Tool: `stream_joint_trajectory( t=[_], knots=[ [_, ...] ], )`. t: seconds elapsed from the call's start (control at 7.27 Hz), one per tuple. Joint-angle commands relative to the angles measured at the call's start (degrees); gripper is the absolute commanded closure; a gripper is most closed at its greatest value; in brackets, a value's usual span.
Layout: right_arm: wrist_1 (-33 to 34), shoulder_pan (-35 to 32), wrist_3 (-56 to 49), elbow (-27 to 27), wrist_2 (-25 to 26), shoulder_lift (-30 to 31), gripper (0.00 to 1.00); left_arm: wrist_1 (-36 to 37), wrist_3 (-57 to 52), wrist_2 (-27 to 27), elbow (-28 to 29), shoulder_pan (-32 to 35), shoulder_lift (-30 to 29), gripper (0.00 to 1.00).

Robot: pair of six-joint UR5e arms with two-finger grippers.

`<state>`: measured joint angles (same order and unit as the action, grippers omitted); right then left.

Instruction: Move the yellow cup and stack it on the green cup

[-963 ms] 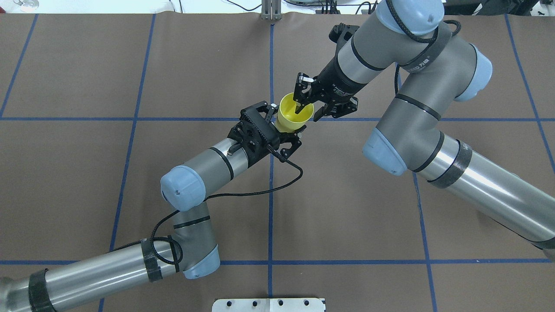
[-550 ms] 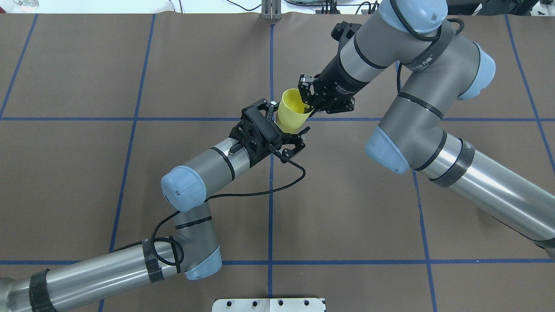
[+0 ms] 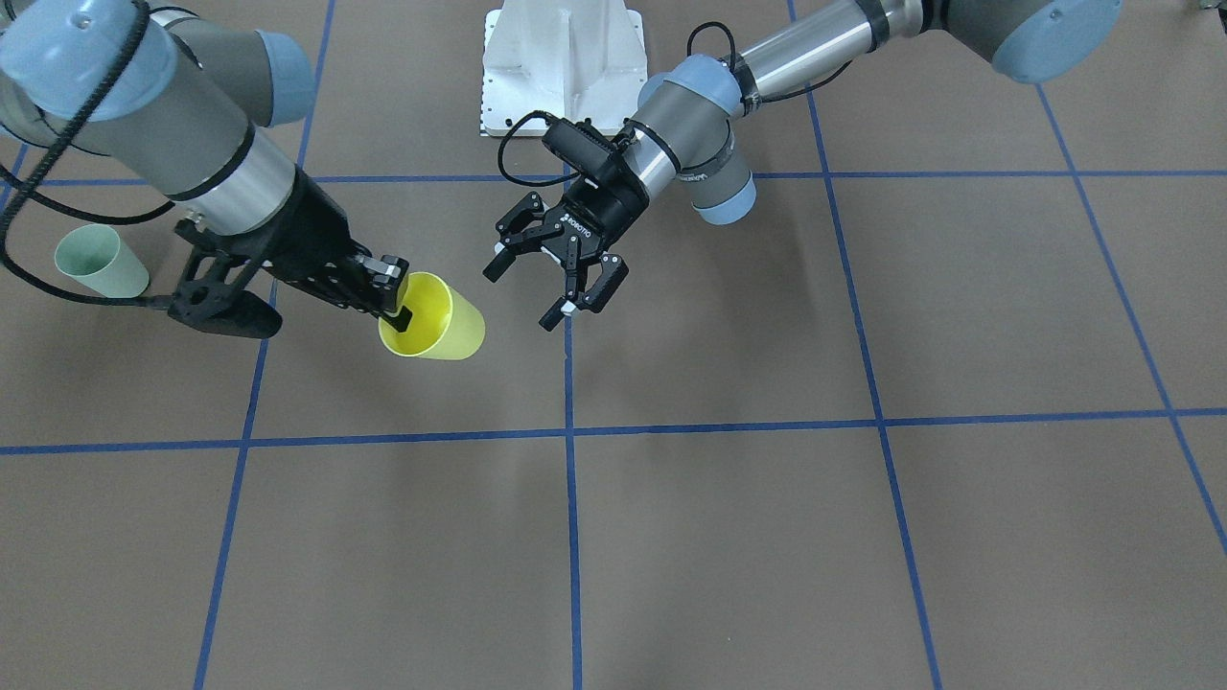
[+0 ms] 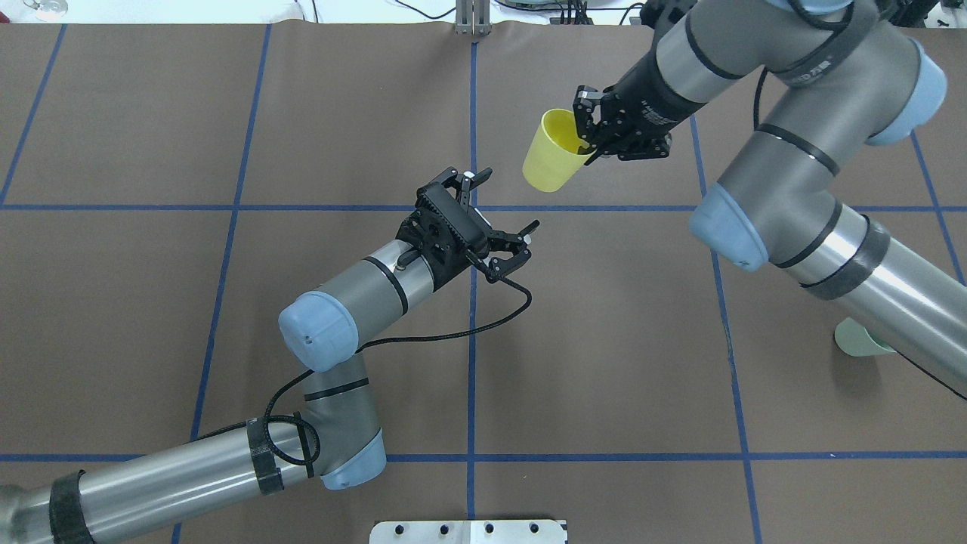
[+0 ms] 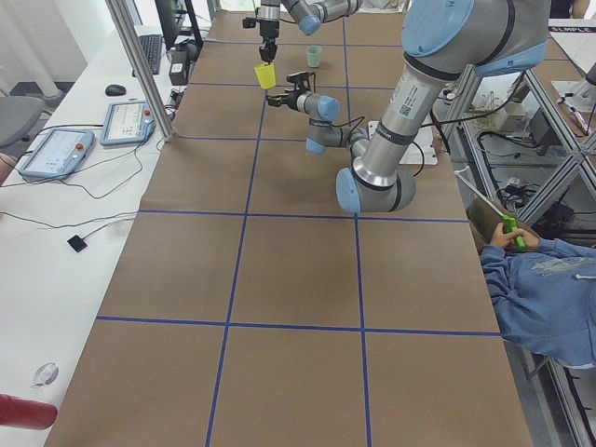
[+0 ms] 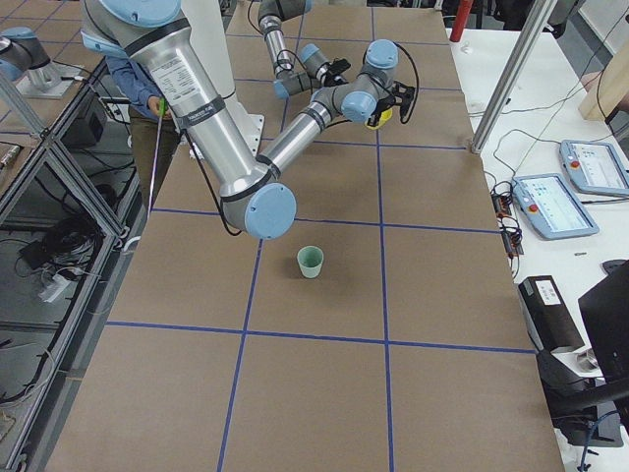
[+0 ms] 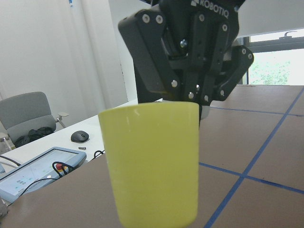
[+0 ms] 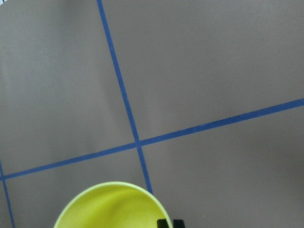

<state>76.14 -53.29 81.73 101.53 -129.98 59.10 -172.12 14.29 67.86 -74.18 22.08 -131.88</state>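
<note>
Handover done: my right gripper (image 4: 584, 143) pinches the rim of the small bright yellow plastic cup (image 4: 554, 160), one finger inside. It has carried the cup clear of my left gripper (image 4: 500, 205), whose jaws now hang wide open, empty. The pale mint-green plastic cup (image 4: 857, 339) stands well apart.

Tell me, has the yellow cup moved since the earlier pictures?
Yes. In the overhead view the cup left the horizontal blue line, going up and right, held by the right gripper.
</note>
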Motion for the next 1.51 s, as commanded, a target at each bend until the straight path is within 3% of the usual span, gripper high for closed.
stream_joint_trajectory(
  t=[0.0,0.28,0.41,0.69,1.38],
  knots=[
    [0.06,-5.74,-0.6,7.07,0.26,10.89,1.0,0.12,-0.22,-0.8,-0.35,0.42,0.83,0.01],
    [-0.03,-9.27,-6.45,12.7,0.78,22.93,1.0,0.29,0.21,-2.55,-0.44,1.38,1.7,0.01],
    [-0.03,-11.81,-14.32,14.64,0.87,29.78,1.0,0.47,0.39,-5.08,-0.44,2.52,2.84,0.01],
    [-0.2,-14.38,-26.13,15.71,1.05,39.21,1.0,0.99,0.48,-10.19,-0.09,3.41,5.3,0.01],
    [-0.56,-12.9,-31.63,15.89,1.84,44.96,1.0,1.17,0.48,-10.38,0.35,3.23,5.4,0.01]
  ],
)
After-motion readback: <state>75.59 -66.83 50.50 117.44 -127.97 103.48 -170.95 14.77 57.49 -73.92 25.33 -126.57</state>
